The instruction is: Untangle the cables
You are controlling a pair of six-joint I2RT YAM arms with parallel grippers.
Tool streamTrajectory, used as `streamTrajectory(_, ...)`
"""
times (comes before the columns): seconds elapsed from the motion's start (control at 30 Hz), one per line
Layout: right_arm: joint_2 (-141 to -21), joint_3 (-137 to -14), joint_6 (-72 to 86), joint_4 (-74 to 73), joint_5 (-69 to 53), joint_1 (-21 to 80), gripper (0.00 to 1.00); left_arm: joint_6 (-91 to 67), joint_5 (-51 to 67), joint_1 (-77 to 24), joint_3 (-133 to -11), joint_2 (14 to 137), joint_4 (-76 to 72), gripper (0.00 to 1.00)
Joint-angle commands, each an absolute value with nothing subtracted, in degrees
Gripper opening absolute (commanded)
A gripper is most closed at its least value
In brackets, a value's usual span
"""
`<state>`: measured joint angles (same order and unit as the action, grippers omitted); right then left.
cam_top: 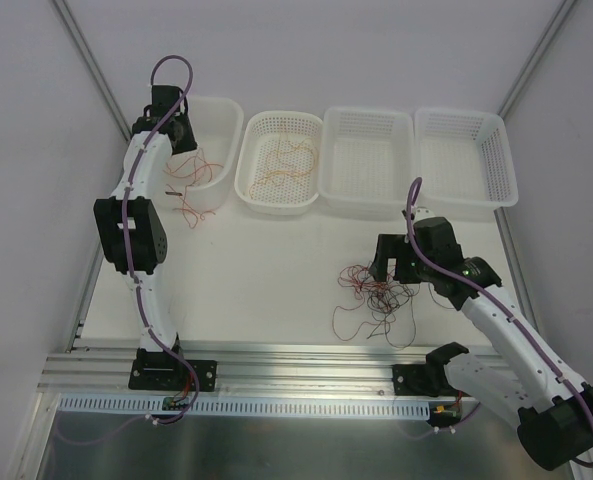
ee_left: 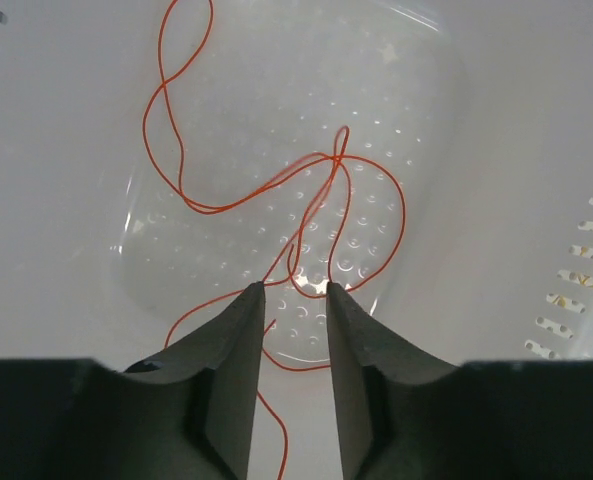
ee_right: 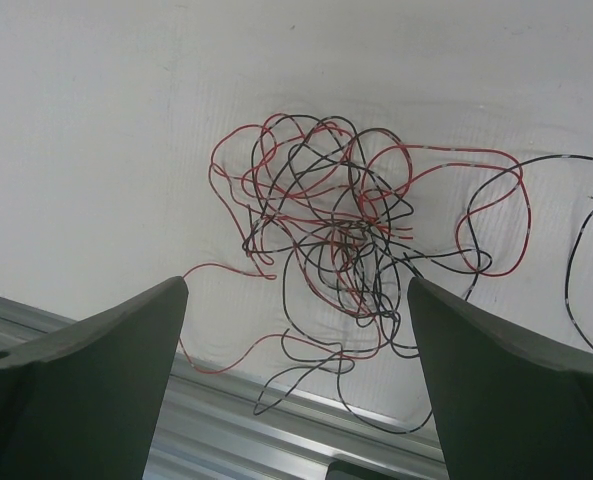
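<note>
Nearest: right gripper (ee_right: pixel 298 285), dark matte fingers spread about as wide as they go, holding nothing. Just beyond and between them sits the tangle (ee_right: pixel 336 240): thin red and black wires, dense knot in the middle, loose loops trailing past the right finger, on the matte white table (ee_right: pixel 96 120). I'd say that's the bulk of the work left.

The left gripper (ee_left: pixel 294 288) has only a slim gap. An orange cable (ee_left: pixel 336 157) runs down through it and looks slack, not pinched. The rest loops ahead of the fingertips on the dimpled translucent floor of the bin (ee_left: pixel 416 80). The next basket (cam_top: pixel 286 116), white mesh plastic, holds a few sorted strands. The two farther ones look unused. Partway, I'd judge.
</note>
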<state>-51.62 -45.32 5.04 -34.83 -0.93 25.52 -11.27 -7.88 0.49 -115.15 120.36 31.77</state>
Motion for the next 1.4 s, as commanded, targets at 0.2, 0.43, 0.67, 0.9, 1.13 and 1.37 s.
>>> streamTrajectory(0.2, -50.5, -48.5, 5.6, -36.0, -1.0, 26.5, 0.97, -13.3, -5.5, 1.1, -115.2, 111.7, 30.1, 0.68)
streamTrajectory(0.43, -48.3, -48.3, 6.8, -36.0, -1.4, 27.6, 0.97, -15.6, -2.1, 1.0, -107.4, 102.0, 30.1, 0.99)
streamTrajectory(0.67, -45.0, -47.9, 7.1, -36.7, -1.3, 28.6, 0.97, -17.0, -0.9, 1.0, -96.7, 89.6, 30.0, 0.99)
streamTrajectory(0.9, -42.0, -46.7, 7.0, -37.1, -1.5, 29.0, 0.97, -17.2, -2.4, 1.0, -82.3, 78.0, 27.3, 0.99)
streamTrajectory(1.13, -40.3, -45.2, 6.8, -36.5, -1.9, 29.1, 0.97, -17.8, -6.0, 1.0, -60.2, 63.7, 16.4, 0.98)
streamTrajectory(1.37, -39.3, -43.6, 6.5, -36.1, -2.1, 29.1, 0.97, -20.4, -5.3, 1.0, -45.0, 56.8, 7.7, 0.97)
